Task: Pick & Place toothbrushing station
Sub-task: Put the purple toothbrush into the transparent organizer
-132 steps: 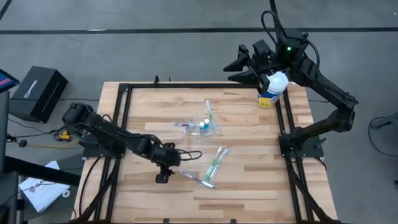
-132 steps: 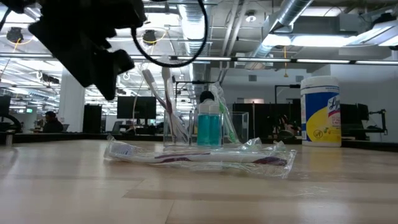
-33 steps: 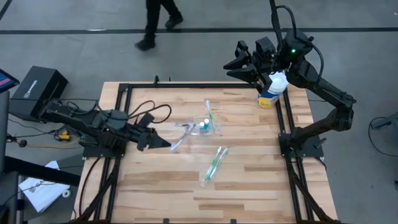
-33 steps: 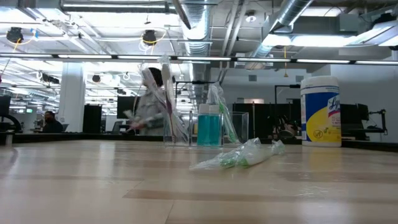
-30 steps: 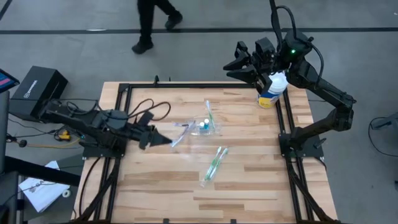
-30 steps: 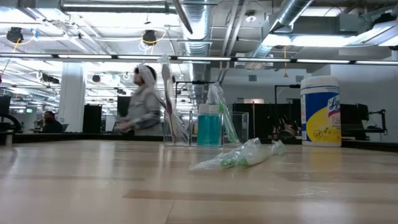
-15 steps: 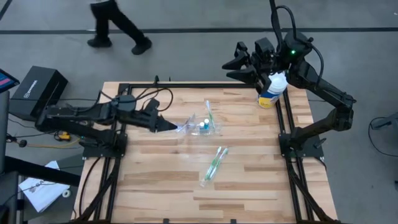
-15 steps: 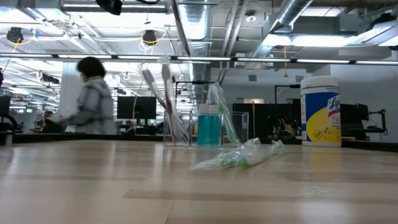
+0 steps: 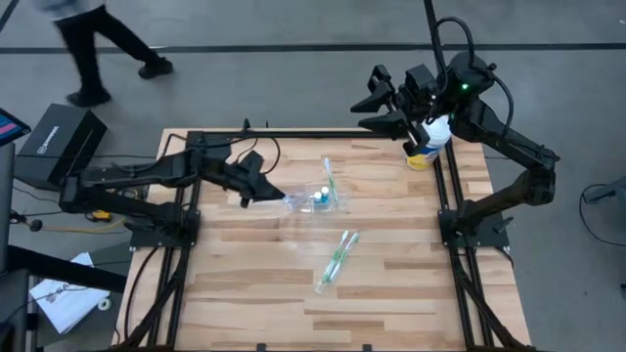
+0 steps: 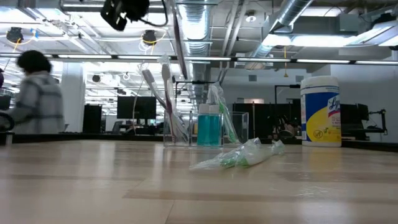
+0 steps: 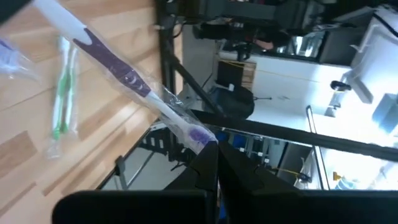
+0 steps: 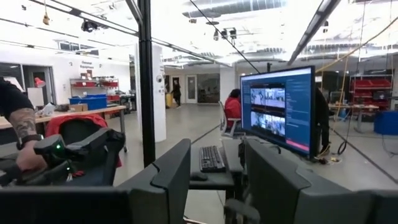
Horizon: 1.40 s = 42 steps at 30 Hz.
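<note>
Your clear cup (image 9: 318,198) sits mid-surface with the blue tubes (image 10: 209,129) and a few toothbrushes standing in it. Left gripper (image 9: 266,197) has its jaws clamped on a wrapped purple-white toothbrush (image 11: 134,84), now right beside the cup instead of farther out. Wrapped green toothbrushes (image 9: 338,256) haven't moved. Right gripper (image 9: 376,110) hangs past the far edge, jaws apart, slightly narrower than before.

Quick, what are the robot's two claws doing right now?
Left gripper: shut on the purple-white toothbrush.
Right gripper: open, holding nothing, up by the canister.
</note>
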Tool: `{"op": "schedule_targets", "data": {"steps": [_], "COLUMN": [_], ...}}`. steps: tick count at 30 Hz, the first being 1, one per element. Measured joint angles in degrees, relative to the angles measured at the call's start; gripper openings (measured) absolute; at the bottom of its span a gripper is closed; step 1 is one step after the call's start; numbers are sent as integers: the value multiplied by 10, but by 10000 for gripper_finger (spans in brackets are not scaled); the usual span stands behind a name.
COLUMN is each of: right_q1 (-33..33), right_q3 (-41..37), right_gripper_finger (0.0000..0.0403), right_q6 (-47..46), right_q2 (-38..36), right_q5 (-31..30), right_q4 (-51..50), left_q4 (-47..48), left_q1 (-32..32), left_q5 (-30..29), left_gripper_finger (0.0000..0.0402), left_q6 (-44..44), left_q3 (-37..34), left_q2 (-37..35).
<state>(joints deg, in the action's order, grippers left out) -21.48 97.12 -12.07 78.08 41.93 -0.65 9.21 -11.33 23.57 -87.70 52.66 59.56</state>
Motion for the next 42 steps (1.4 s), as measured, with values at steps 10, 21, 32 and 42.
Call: {"op": "schedule_targets", "data": {"steps": [10,21,32,42], "right_q1": [-9,-16,-35,-55], "right_q3": [0,0,0,0], "right_gripper_finger": [142,142,139,144], "right_q6": [5,5,5,0], "right_q2": [0,0,0,0], "right_q5": [32,61,72,78], "right_q4": [-1,-1,-1,-2], "left_q4": [-2,1,19,15], "left_q1": [-63,-129,-164,-199], "left_q5": [97,165,249,288], "left_gripper_finger": [0,0,0,0], "left_q6": [2,16,61,40], "left_q3": [0,0,-1,-1], "left_q2": [77,109,177,155]}}
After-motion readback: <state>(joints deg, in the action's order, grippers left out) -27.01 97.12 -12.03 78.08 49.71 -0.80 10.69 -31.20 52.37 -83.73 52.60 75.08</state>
